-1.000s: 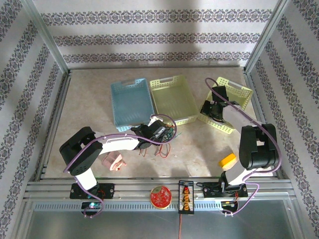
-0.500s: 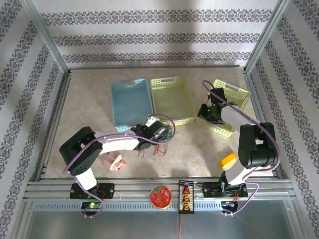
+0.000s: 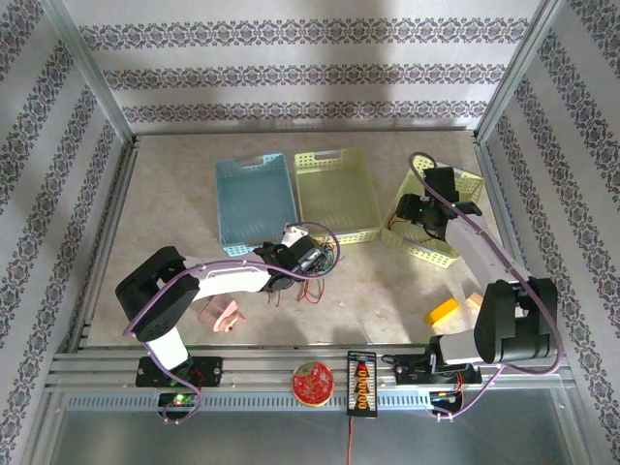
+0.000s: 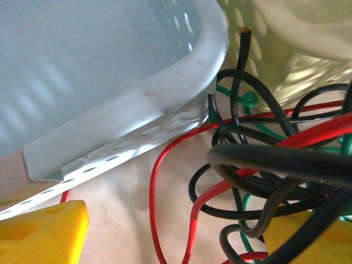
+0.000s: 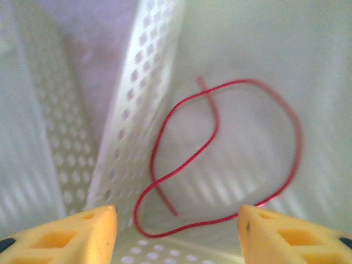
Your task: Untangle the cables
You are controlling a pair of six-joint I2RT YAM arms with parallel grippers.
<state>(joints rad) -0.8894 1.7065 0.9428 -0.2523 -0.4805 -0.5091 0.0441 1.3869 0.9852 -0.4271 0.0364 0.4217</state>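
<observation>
The left gripper (image 3: 325, 260) is held wide over the cables (image 3: 315, 279), which lie knotted on the bench (image 3: 174, 213) at the near right corner of the blue tray (image 3: 254, 199). From the left wrist, red, green and black strands (image 4: 258, 165) are seen crossed between the yellow fingers (image 4: 41, 231). A single strand is best taken at a free end, such as the black one with the bare tip (image 4: 243, 34). It should be drawn toward open bench, so that loops are not pulled tight.

Farther right, the right gripper (image 5: 176, 231) is spread over the right basket (image 3: 465, 177). One red cable (image 5: 210, 137) lies loose there, touched by neither finger.

A connector strip (image 3: 360, 383), a pink piece (image 3: 221, 315) and a yellow block (image 3: 443, 311) lie nearer, well apart from the knot. The tray rim (image 4: 165, 104) and the middle basket (image 3: 334, 194) hem it in on the far side.
</observation>
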